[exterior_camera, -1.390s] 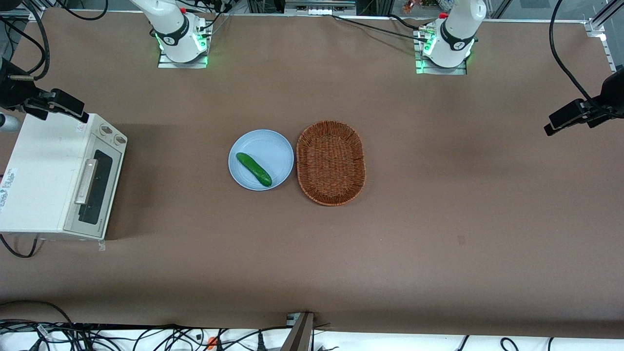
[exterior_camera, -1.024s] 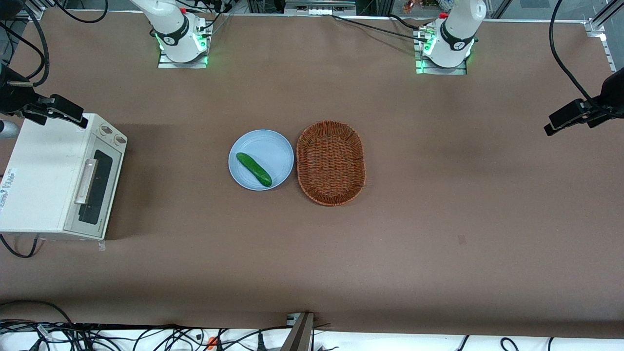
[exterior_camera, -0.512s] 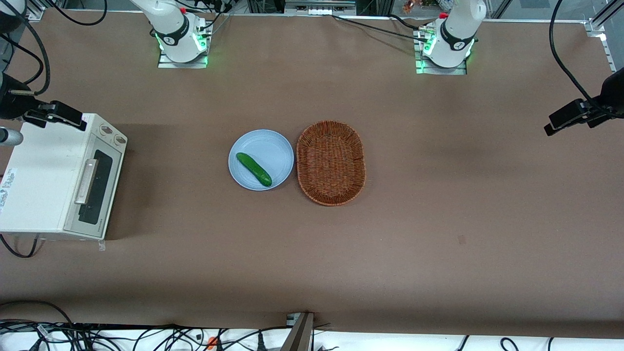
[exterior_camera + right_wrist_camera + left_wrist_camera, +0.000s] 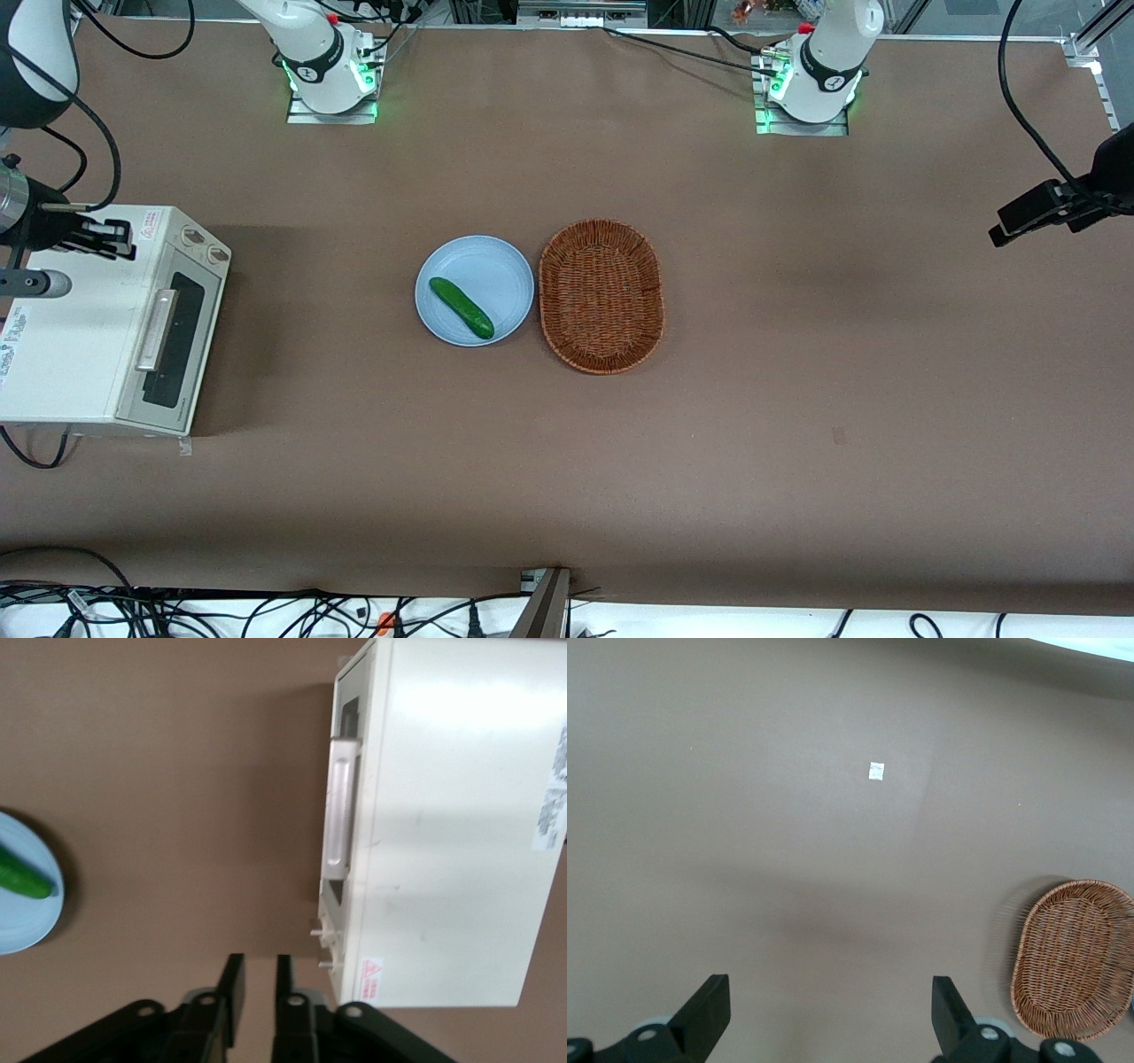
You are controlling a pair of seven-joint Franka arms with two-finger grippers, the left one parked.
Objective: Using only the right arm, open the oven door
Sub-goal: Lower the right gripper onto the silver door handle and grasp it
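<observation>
The cream-white toaster oven (image 4: pixel 71 328) stands at the working arm's end of the table. Its oven door (image 4: pixel 173 341) is closed, with the dark window and the long silver bar handle (image 4: pixel 156 330) facing the table's middle. My right arm's gripper (image 4: pixel 111 237) hovers above the oven's top, at the end with the two knobs (image 4: pixel 204 245), farther from the front camera than the handle. In the right wrist view the handle (image 4: pixel 339 806) and oven top (image 4: pixel 452 815) show, and my gripper (image 4: pixel 258 961) holds nothing, its fingers drawn together with only a narrow slit.
A light blue plate (image 4: pixel 500 266) with a green cucumber (image 4: pixel 461 307) lies mid-table, beside a wicker basket (image 4: pixel 601 295). The plate (image 4: pixel 18 921) and cucumber (image 4: pixel 22 875) also show in the right wrist view. Cables run along the table's near edge.
My gripper has moved over the oven's top, slightly nearer the front camera and away from the door edge. The arm's elbow has come into view. The oven door has not moved.
</observation>
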